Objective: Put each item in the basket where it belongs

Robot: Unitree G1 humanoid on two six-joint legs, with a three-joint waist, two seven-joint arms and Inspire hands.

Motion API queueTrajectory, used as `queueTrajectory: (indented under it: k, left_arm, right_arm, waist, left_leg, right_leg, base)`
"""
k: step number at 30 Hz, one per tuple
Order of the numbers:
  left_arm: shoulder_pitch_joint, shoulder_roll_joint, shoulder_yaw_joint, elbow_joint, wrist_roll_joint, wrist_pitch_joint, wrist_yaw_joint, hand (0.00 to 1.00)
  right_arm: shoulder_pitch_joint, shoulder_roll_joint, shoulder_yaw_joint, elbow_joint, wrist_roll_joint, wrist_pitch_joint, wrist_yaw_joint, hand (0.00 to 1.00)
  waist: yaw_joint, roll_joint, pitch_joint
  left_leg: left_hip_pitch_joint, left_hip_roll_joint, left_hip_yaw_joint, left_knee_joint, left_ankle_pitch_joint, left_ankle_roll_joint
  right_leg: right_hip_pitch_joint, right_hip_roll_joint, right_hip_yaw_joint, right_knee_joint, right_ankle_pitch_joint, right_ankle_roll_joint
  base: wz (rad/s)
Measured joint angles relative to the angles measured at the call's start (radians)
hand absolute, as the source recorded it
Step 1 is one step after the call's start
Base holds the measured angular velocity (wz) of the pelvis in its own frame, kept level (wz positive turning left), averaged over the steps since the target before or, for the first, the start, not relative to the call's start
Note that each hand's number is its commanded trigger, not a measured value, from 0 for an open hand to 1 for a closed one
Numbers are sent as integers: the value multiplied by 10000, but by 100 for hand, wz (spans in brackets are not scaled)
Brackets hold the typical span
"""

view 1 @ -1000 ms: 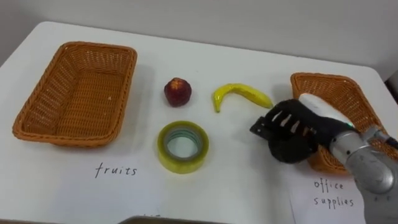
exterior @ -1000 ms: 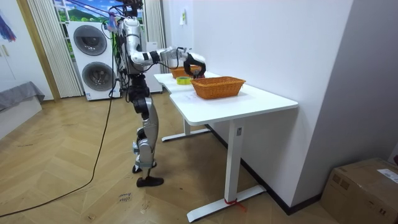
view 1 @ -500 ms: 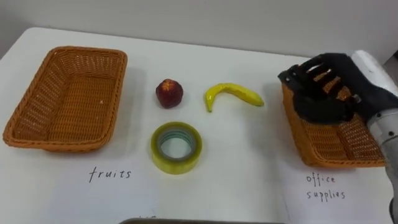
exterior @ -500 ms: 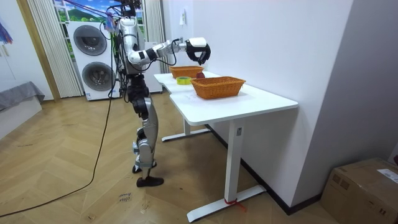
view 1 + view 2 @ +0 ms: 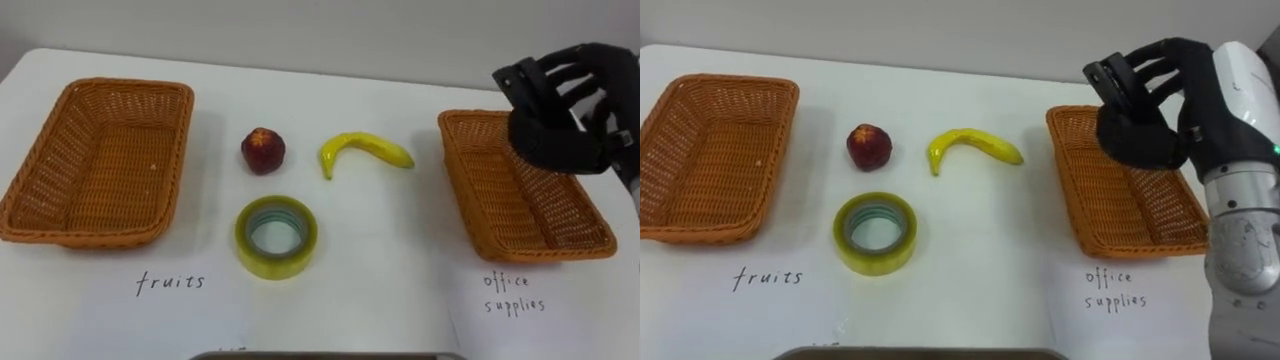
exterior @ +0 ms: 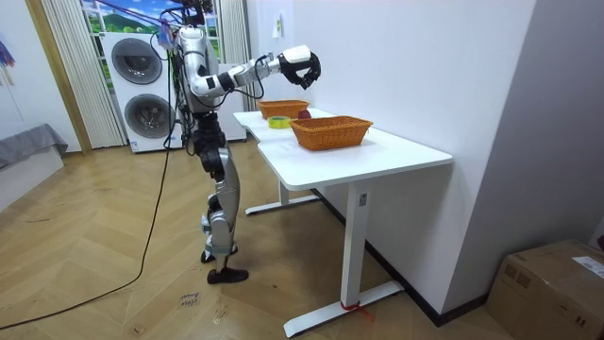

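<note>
- Left eye view: empty black right hand (image 5: 556, 132) hovers, fingers loosely curled, above the right-side orange wicker basket (image 5: 500, 205).
- Yellow tape roll (image 5: 276, 236), red apple (image 5: 263, 150) and yellow banana (image 5: 362, 152) lie unsorted on the white tabletop (image 5: 400, 265).
- Next, probably a reach left for the tape.

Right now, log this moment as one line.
right hand: nearly closed, raised above office basket | apple, banana, tape roll: on table, unsorted | fruit basket: at left

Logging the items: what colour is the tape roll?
Yellow, translucent tape roll, clearest in the left eye view.
</note>
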State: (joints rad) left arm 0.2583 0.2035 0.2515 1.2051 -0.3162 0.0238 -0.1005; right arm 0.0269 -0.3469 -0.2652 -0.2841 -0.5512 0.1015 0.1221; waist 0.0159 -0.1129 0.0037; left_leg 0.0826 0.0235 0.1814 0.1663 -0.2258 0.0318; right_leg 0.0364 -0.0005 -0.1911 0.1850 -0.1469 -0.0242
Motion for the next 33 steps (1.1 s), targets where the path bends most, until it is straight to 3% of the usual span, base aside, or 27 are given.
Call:
queueTrajectory:
  k: [6, 15, 25, 33]
  left_arm:
    - [135, 3, -13, -14, 23, 54, 17, 0]
    - [67, -18, -33, -264, -55, 145, -7, 0]
    - [15, -184, -206, -273, -29, 149, 13, 0]
    - [-7, -179, -201, -285, 29, 145, 23, 0]
  right_arm:
    - [233, -8, 0, 254, 91, 17, -14, 100]
    - [236, -29, 17, 1001, 692, 104, 3, 100]
    - [237, -30, 84, 2652, 760, 186, 22, 100]
    - [236, -29, 169, 2982, 515, 218, 147, 100]
  waist:
    - [-149, 11, 0]
    - [-98, 13, -33]
    - [-64, 233, -35]
    - [-49, 380, -21]
  left_leg:
    - [-16, 2, 9, 7, 1, -3]
    - [5, -7, 40, 34, 5, 1]
    - [11, -10, 45, 20, 4, 3]
    - [75, -12, 52, 49, 10, 2]
  right_leg:
    - [-14, -46, 18, -22, -4, 0]
    - [-5, -64, 19, -5, -6, 3]
    - [-24, -66, 43, 0, -7, 3]
    - [0, -65, 29, -12, -18, 3]
  base:
    - [0]
    - [0]
    - [0]
    - [0]
